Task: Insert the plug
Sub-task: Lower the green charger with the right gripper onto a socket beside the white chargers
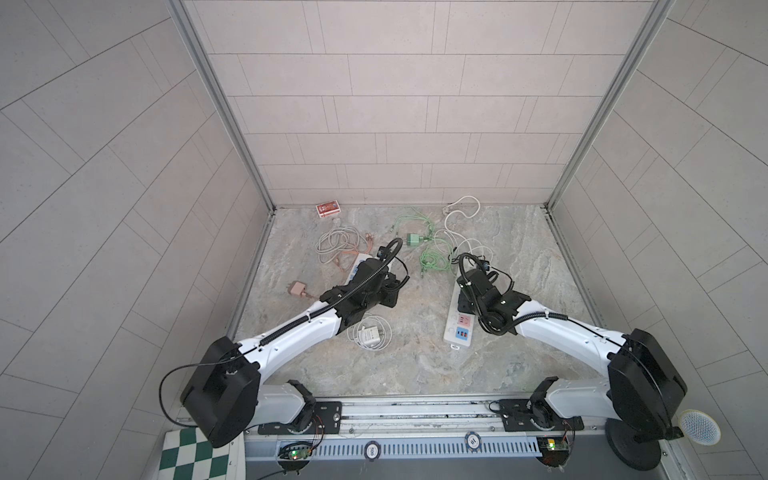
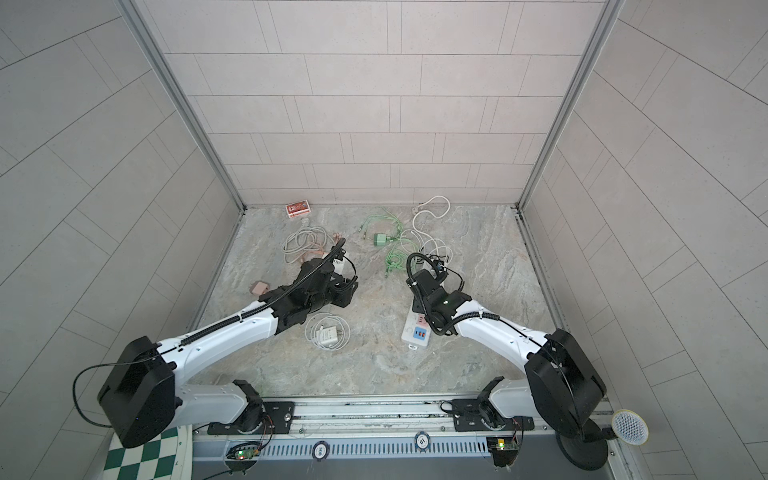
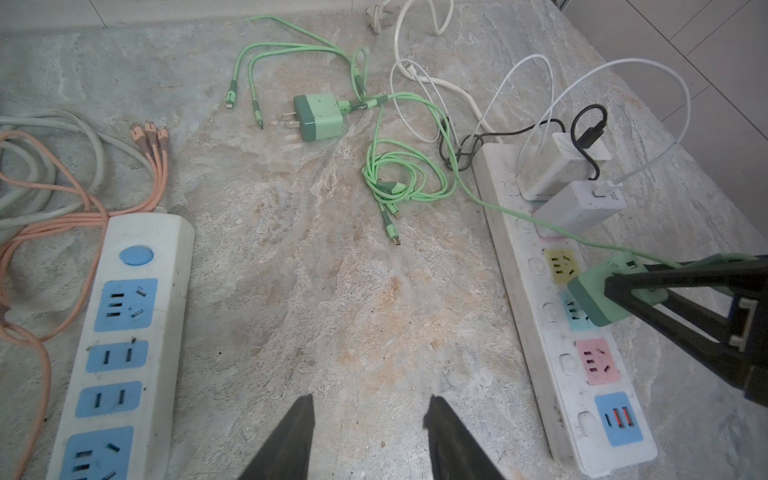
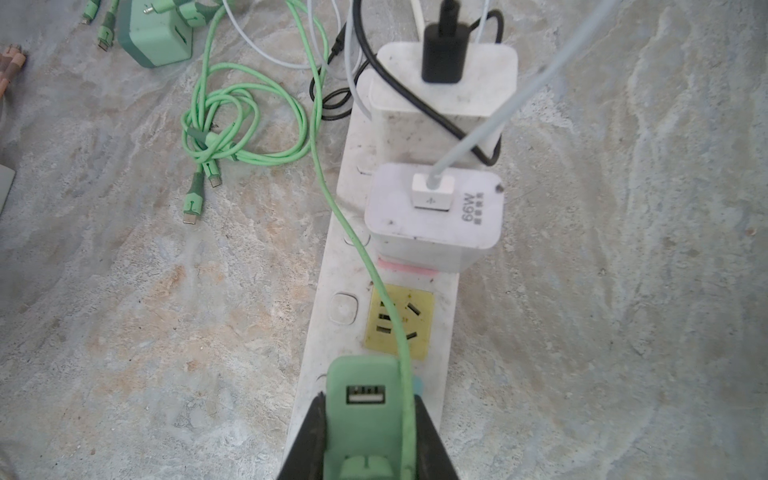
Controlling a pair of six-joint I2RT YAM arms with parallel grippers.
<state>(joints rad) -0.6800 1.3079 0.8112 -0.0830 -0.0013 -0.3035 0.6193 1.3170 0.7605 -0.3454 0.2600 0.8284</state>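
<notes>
Green plug (image 4: 365, 415) sits clamped between the closed jaws of the right pincer (image 4: 369, 400), over the white power strip (image 4: 340, 270), at the pale blue socket (image 3: 569, 311) just beside the yellow socket (image 4: 417, 332); its prongs are hidden; its green cable (image 4: 352, 232) trails across the strip; two white chargers (image 4: 434, 216) fill the sockets beyond; left pincer (image 3: 370, 411) hangs partly open and empty over bare tabletop (image 3: 311, 291), between that strip and a second strip (image 3: 166, 232) with blue sockets; a loose green charger (image 3: 320, 116) lies well apart.
</notes>
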